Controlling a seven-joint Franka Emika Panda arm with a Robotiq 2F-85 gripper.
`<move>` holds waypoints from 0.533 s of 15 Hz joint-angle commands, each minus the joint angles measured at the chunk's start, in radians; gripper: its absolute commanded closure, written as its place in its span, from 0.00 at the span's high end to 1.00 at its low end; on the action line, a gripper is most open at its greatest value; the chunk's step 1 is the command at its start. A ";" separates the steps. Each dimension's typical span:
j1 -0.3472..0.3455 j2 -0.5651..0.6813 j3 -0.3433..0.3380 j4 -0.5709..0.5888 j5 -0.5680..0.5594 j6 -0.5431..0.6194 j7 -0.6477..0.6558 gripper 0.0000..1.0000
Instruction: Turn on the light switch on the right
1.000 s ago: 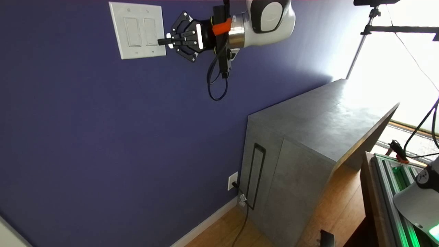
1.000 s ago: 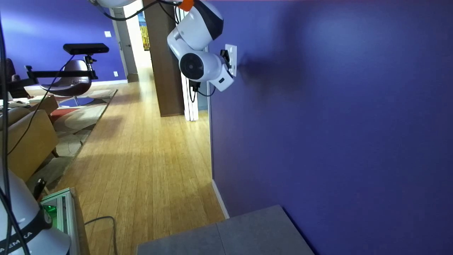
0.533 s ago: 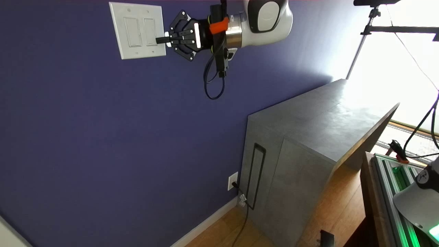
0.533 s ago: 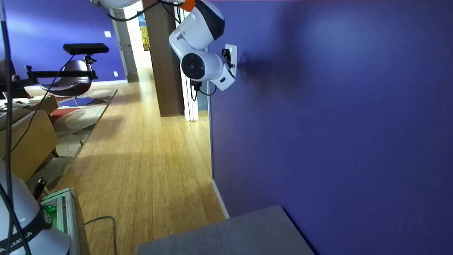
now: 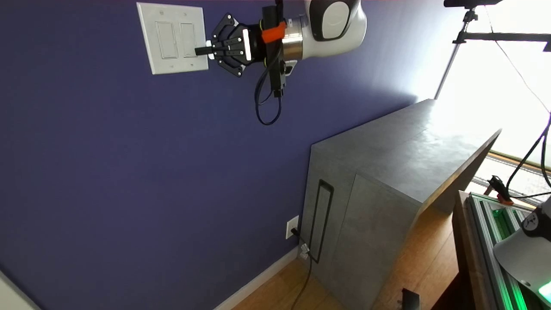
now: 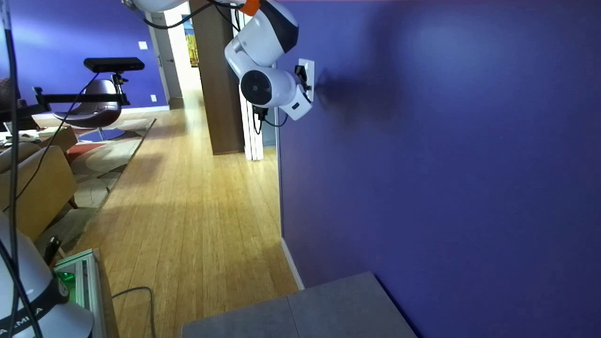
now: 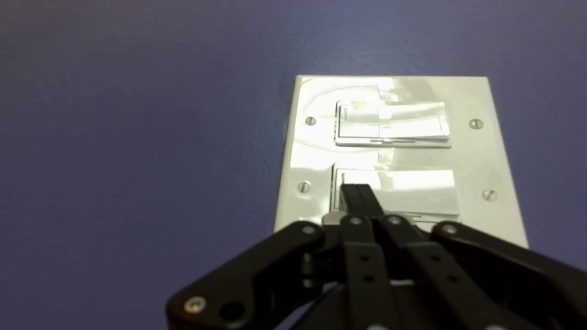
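Currently, gripper: pointing at the lower end of the right light switch; contact not showing clearly.
Fingers: lying together.
Left paddle: standing just beside.

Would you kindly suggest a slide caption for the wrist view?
Black jaws, shut, in front of the lower rocker paddle on a white double wall plate.

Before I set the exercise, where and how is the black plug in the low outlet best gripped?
Probably by the plug body, since its cord hangs slack below. I'd come from the side away from the grey cabinet, which stands close to the outlet and may crowd a grip. Finer shape is too small to tell.
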 commanded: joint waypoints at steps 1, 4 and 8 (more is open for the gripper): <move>0.009 0.019 0.000 0.057 0.046 0.040 -0.029 0.00; 0.008 0.012 -0.002 0.062 0.052 0.051 -0.033 0.00; 0.010 0.002 0.000 0.068 0.063 0.065 -0.021 0.00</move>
